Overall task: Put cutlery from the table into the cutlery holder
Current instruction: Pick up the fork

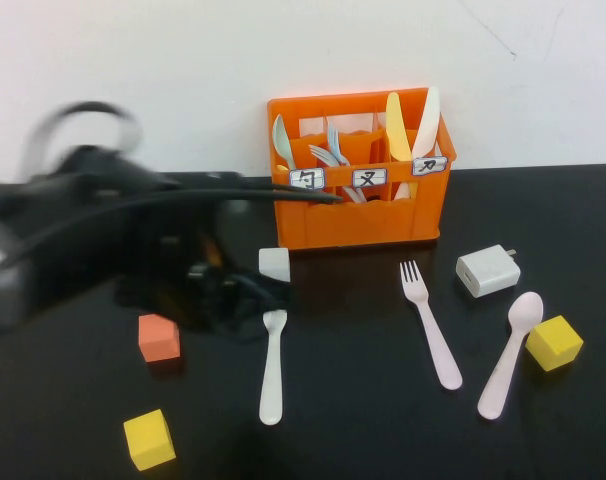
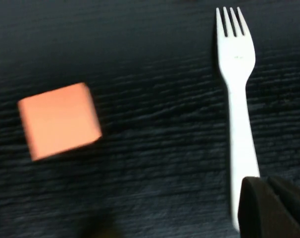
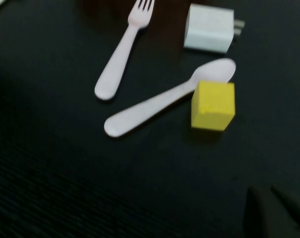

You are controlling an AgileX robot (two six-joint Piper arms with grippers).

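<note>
while hanging low over the black table [image 1: 383,430] left of centre: left gripper [image 1: 245,292] [image 2: 274,208], closed. right at the far end of white fork [image 1: 272,370] [image 2: 239,99], lying flat, handle pointing near. orange cube [image 1: 158,338] [image 2: 58,120] just left of that, apart from the fork. yellow cube [image 1: 149,439] nearer, at the near-left. orange cutlery holder [image 1: 358,225] at the far centre, upright, already holding several spoons, forks and knives. right of the white fork, well apart: pink fork [image 1: 430,325] [image 3: 121,54], then pink spoon [image 1: 508,355] [image 3: 165,99], both flat on the table. white charger [image 1: 487,270] [image 3: 209,28] far of the spoon bowl. second yellow cube [image 1: 554,342] [image 3: 213,105] touching or just beside the spoon's right side. right gripper [image 3: 274,213] seen only in its own wrist view, above bare table near of the spoon, closed.
</note>
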